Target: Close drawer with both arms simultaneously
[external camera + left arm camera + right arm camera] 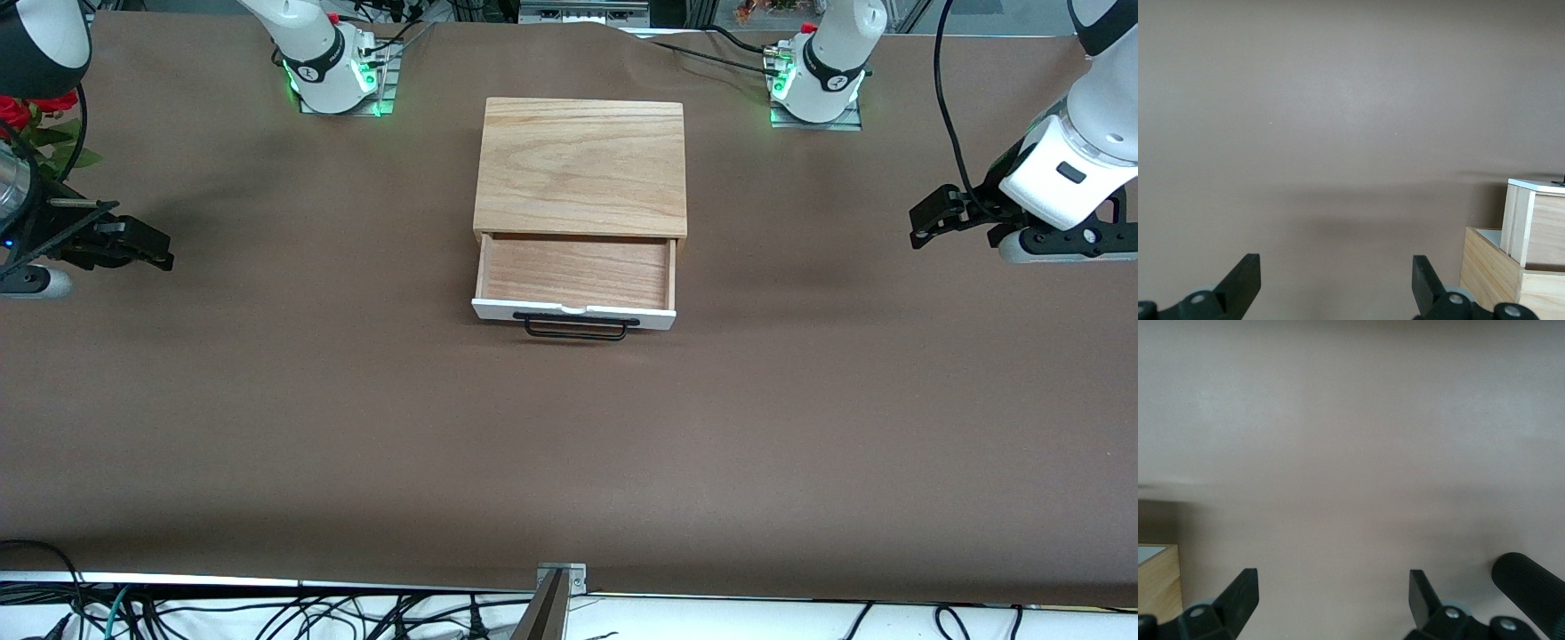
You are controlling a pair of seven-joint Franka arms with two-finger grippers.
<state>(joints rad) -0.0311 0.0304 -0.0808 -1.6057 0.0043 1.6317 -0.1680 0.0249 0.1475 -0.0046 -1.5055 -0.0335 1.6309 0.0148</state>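
A: Nearest to the camera, the drawer [576, 283] is standing pulled out of the box [582, 167], at the middle of the table [356, 427], toward the robots' edge.

B: And the hands?

A: The left hand [933, 222] is hovering at its end edge, fingers [1238, 283] apart. The right hand [142, 247] likewise, fingers [1238, 593] spread.

B: What is risky?

A: I think uneven pushing may be skewing and jamming it.

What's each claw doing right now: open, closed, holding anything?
Left claw: open, holding nothing, over bare table at the left arm's end.
Right claw: open, holding nothing, over bare table at the right arm's end.
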